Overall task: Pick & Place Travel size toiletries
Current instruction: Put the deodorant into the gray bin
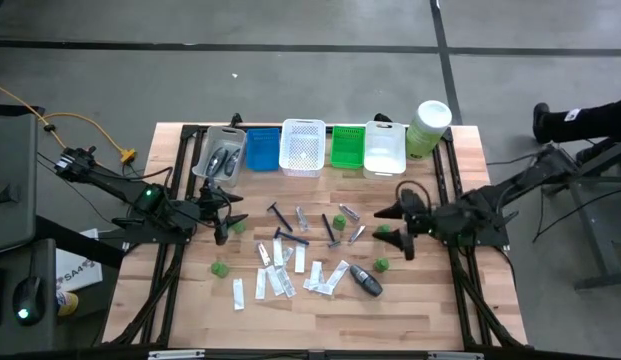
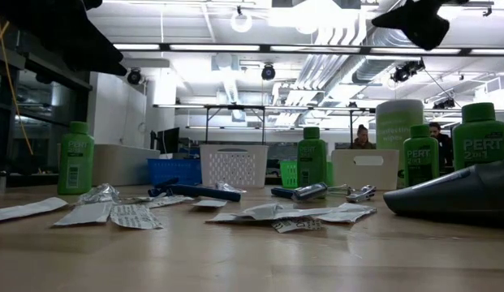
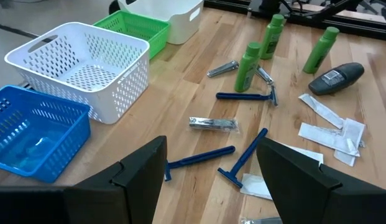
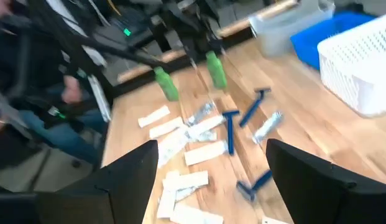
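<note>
The travel size toiletries (image 1: 300, 255) lie scattered over the middle and near part of the wooden table (image 1: 430, 320). Flat white sachets (image 1: 275, 280) cluster toward the near edge, some overlapping one another, with one sachet (image 1: 238, 293) a little apart on the left arm's side. Blue-handled razors (image 1: 280, 214) lie among them nearer the baskets, and in the left wrist view three razors (image 3: 242, 159) show, two of them close together and a third (image 3: 245, 96) by a small green bottle (image 3: 247, 65) that stands upright. More green bottles (image 1: 339, 219) stand spread across the table, one (image 1: 219, 268) near the left arm's side and one (image 1: 381, 264) near the right. A dark grey oval piece (image 1: 366, 282) lies beside the sachets on the right arm's side, and small silvery tubes (image 1: 356, 233) lie between the razors and the bottles. Behind the items stands a row of baskets: a clear one (image 1: 221, 155) already holding dark pieces, then a blue basket (image 1: 260, 148), a white perforated basket (image 1: 302, 147), a green basket (image 1: 346, 147) and a white bin (image 1: 385, 150), with a big pale-green canister (image 1: 428, 128) at the end of the row. The left gripper (image 1: 228, 214) hovers above the table on its own side of the scatter, jaws spread wide and holding nothing. The right gripper (image 1: 390, 222) hovers on the opposite side, its jaws likewise wide apart and empty.
</note>
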Robot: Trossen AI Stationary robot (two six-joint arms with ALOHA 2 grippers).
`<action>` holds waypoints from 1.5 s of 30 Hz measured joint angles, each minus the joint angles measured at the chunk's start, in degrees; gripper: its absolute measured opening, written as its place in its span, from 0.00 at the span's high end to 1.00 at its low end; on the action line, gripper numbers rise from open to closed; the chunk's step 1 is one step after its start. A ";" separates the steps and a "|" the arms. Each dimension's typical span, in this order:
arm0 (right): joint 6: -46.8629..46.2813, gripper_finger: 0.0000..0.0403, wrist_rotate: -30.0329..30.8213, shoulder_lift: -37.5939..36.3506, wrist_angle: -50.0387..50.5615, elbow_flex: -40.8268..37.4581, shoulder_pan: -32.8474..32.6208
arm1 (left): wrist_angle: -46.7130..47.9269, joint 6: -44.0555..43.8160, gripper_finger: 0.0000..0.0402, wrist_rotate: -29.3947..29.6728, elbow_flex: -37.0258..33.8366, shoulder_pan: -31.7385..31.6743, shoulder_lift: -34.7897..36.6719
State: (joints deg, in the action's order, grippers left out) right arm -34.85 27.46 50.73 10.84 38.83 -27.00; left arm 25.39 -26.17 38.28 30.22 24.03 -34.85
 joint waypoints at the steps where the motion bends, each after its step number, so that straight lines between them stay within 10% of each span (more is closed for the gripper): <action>1: -1.38 0.27 0.82 1.83 2.34 1.75 -0.91 | -0.01 0.07 0.38 0.00 0.00 0.00 0.00; 9: -7.15 0.27 -0.08 14.26 15.82 13.25 -5.11 | -0.02 0.24 0.38 0.00 0.00 0.00 0.00; 31: -22.53 0.27 -28.72 29.79 6.60 14.01 -3.16 | -1.05 0.34 0.38 -0.39 0.04 0.00 0.00; 45: -31.07 0.27 -30.98 31.35 10.33 15.10 -5.70 | -1.75 0.42 0.38 -0.44 0.04 0.00 0.02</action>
State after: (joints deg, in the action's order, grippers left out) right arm -65.91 -3.53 82.08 21.17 53.94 -32.70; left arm 23.64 -25.76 37.85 30.26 24.03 -34.83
